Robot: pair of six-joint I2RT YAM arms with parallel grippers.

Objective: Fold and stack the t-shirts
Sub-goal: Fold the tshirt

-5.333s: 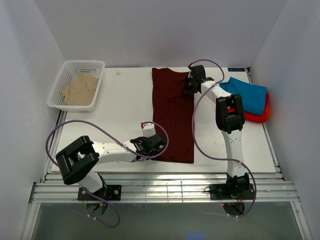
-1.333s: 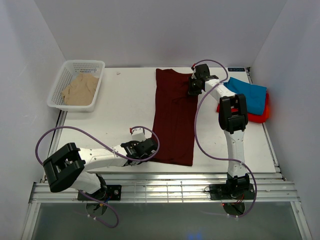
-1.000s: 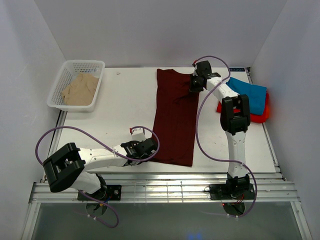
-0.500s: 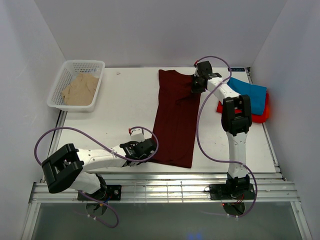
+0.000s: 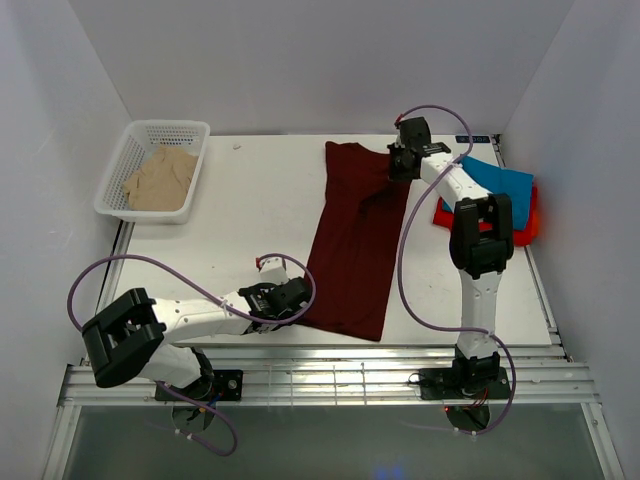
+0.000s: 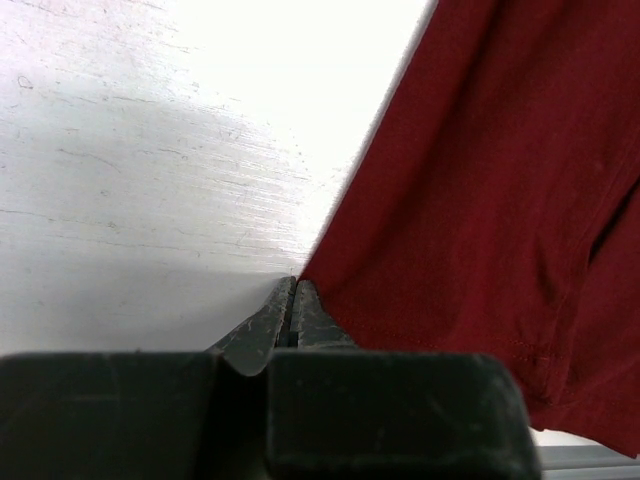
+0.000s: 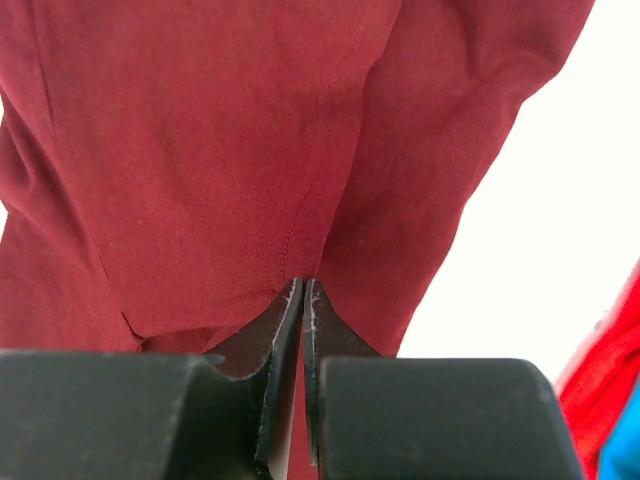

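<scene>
Both pinching the shirt point(image 5: 355, 240): left gripper point(image 5: 288, 300) at its 7 o'clock corner, right gripper point(image 5: 400, 165) at 1 o'clock (diagonal hold). Move them together, cloth taut.

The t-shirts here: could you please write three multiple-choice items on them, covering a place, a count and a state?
1. Where does the beige t-shirt lie? A. in the white basket B. on the right-hand stack C. on the floor
2. How many t-shirts show? A. two B. three C. four
3. How is the left hand at the maroon t-shirt? A. shut on its corner B. open above it C. far from it
1 A: mesh walls surround it. 2 C: maroon, beige, the teal-blue t-shirt and the red-orange t-shirt. 3 A: its wrist view shows it closed on the hem.
</scene>
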